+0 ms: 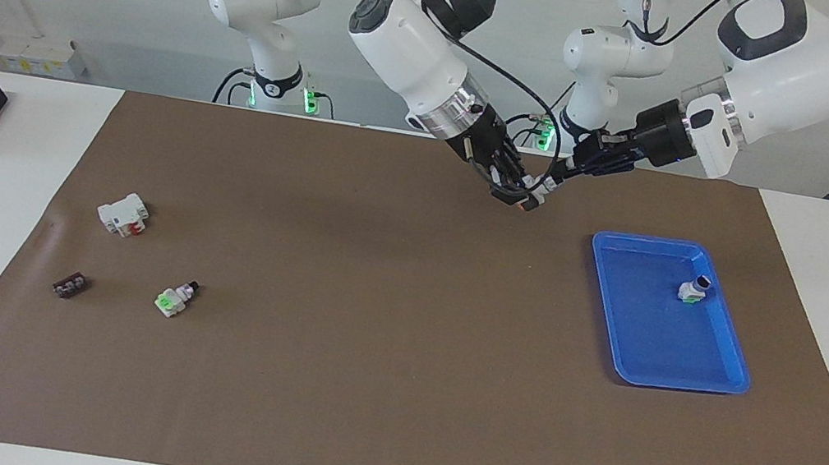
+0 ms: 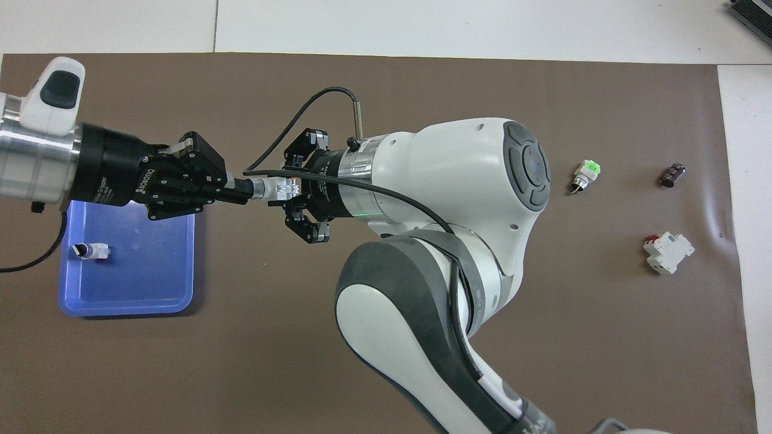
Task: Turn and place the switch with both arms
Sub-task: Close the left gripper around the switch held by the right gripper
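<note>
Both arms are meeting in mid-air over the surface point(image 1: 389, 395), at eleven o'clock from the blue tray point(image 1: 724, 381). The right gripper point(image 1: 518, 196) and left gripper point(image 1: 556, 178) are both grasping the switch point(image 2: 278, 189) with clenched fingers.

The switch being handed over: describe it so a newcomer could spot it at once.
Find the two arms meeting in the air over the brown mat, beside the blue tray. Between the left pincer and right pincer is the switch, a tiny white block. Its orange face distinguishes it; the others' are green.
</note>
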`<state>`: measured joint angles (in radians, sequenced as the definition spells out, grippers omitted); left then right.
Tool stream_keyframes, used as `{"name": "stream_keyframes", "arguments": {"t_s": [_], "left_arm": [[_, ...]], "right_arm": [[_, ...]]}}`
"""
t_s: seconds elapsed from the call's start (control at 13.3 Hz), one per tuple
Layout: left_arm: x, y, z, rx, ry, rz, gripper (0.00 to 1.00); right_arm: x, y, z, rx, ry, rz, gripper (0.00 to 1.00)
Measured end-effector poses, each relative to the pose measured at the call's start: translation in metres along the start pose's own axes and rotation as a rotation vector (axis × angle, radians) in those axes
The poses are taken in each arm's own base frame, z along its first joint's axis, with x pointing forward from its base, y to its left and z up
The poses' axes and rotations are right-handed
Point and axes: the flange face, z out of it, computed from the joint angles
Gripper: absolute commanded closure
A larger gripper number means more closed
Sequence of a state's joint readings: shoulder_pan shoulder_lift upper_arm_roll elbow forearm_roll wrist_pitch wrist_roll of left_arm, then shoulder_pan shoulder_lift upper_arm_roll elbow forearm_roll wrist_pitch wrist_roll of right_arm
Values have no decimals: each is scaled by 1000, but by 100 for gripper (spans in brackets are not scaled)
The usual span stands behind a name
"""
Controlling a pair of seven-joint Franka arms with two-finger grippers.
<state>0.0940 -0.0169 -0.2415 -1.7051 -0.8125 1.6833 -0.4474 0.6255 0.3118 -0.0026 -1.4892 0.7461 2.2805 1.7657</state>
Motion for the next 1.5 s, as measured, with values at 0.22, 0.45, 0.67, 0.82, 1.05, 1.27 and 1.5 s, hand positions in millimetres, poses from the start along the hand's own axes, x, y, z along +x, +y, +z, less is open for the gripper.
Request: {"name": "stream_keyframes", "arguments": {"t_s": [0.22, 0.45, 0.67, 0.82, 1.05, 1.27, 1.5], "left_arm": [[1, -1, 1, -5, 2, -102, 100], [0, -2, 1, -8, 5, -295, 100], [0, -2, 0, -13, 10, -471, 100], [0, -1, 0, -21, 15, -595, 100], [0, 1, 0, -39, 29, -780, 100], [1, 3, 0, -69, 51, -995, 100], [1, 4, 0, -82, 81, -1162, 100]], "right_arm": [[0, 0, 1, -1, 1, 1, 100], [0, 1, 2, -3, 1, 0, 100], [0, 1, 3, -4, 1, 0, 100], [0, 0, 3, 0, 0, 0, 100], [1, -2, 2, 13, -1, 1, 100], [2, -5, 1, 25, -2, 3, 100], [3, -6, 5, 31, -3, 4, 100]]}}
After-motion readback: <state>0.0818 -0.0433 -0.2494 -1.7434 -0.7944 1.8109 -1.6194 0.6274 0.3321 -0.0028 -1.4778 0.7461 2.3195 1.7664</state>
